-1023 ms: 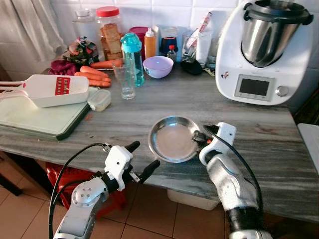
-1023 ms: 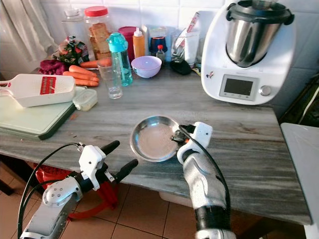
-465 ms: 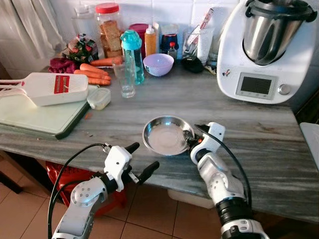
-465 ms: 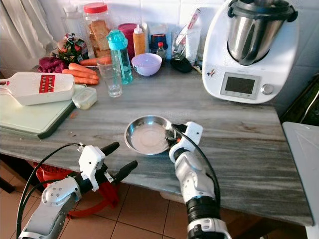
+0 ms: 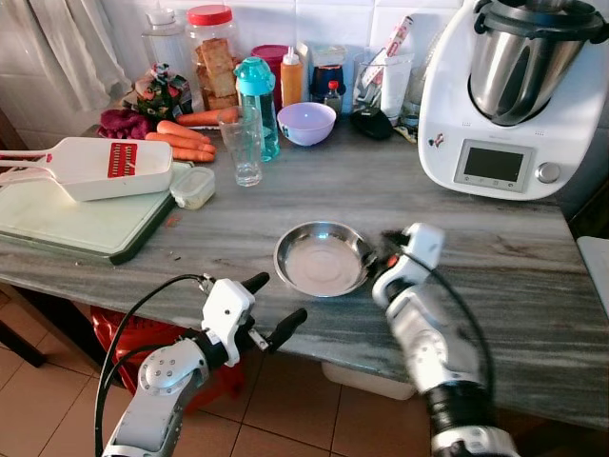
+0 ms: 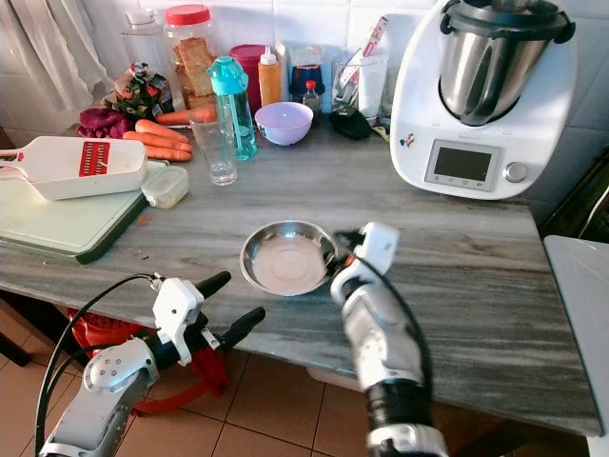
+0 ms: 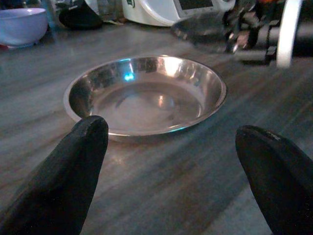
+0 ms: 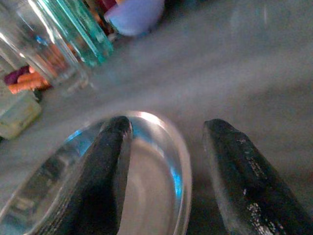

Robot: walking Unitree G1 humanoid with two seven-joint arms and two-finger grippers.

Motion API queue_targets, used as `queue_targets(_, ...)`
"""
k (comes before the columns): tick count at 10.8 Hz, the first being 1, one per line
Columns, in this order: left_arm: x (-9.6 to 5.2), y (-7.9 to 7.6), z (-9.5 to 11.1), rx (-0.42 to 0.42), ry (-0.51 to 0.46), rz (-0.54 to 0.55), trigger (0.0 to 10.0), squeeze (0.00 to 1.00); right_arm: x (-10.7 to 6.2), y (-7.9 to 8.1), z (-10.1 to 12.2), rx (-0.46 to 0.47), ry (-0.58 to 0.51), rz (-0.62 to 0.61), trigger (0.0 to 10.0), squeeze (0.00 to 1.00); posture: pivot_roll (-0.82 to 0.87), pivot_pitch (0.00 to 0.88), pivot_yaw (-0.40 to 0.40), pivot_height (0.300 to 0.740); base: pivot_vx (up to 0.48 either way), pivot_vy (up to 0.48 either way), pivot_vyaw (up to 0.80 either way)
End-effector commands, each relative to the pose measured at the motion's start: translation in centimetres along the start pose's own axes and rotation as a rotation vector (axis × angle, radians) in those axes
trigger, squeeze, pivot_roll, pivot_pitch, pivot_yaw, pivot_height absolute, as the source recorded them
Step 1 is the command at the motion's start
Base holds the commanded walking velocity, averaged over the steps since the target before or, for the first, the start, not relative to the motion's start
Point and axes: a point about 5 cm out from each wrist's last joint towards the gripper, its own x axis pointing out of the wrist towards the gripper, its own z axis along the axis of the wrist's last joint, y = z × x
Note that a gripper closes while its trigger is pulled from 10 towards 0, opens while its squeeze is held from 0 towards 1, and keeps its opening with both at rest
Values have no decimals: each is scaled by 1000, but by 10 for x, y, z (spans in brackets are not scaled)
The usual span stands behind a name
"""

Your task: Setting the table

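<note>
Nearest the camera, the left claw (image 5: 268, 307) hangs off the near edge of the grey stone counter (image 5: 495, 248), its two black fingers spread wide and aimed at the dish, holding nothing; it looks to be waiting in reserve rather than working.

Just beyond, the steel dish (image 5: 323, 259) sits flat on the counter close to the near edge, empty and bright. The right claw (image 8: 164, 147) is at its right rim, fingers parted wide, one finger (image 8: 105, 161) over the bowl of the dish and the other outside it, so the rim lies between them but is not pinched. That straddle suggests the dish has either just been let go or is about to be gripped; which cannot be told.

Left of the dish lie a green cutting board (image 5: 67, 221) with a white slicer (image 5: 100, 168) on it. Farther back stand a drinking glass (image 5: 246, 148), a teal bottle (image 5: 257, 100), carrots (image 5: 181, 143) and a lilac bowl (image 5: 311, 123). At far right stands a white kitchen machine (image 5: 504, 105).
</note>
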Motion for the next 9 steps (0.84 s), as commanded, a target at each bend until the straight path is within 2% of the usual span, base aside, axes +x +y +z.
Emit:
queue_targets(1,2,2,4,11,-7,-4,10000,0,-4,3,5,-27,-21,19,10000,1000,42,0,36,740,0,0,0)
queue_targets(3,4,2,5,10,-16,6,10000,0,-14,-3,16,-89,-76,0,10000,1000,33,0,32,740,0,0,0)
queue_targets(4,6,3,7,12,-37,38,10000,0,-25,-13,28,-196,-140,-52,10000,1000,33,0,32,740,0,0,0)
queue_targets(5,7,4,9,11,-49,57,10000,0,-29,-15,31,-226,-155,-63,10000,1000,33,0,32,740,0,0,0)
queue_targets(6,11,5,12,-4,-70,100,10000,0,-39,-19,35,-326,-186,-77,10000,1000,23,0,26,740,0,0,0)
queue_targets(8,13,14,20,-51,-118,276,10000,0,-60,-31,42,-395,-231,-163,10000,1000,21,0,20,740,0,0,0)
queue_targets(9,17,14,25,-33,-129,310,10000,0,-65,-33,45,-412,-237,-174,10000,1000,19,0,12,740,0,0,0)
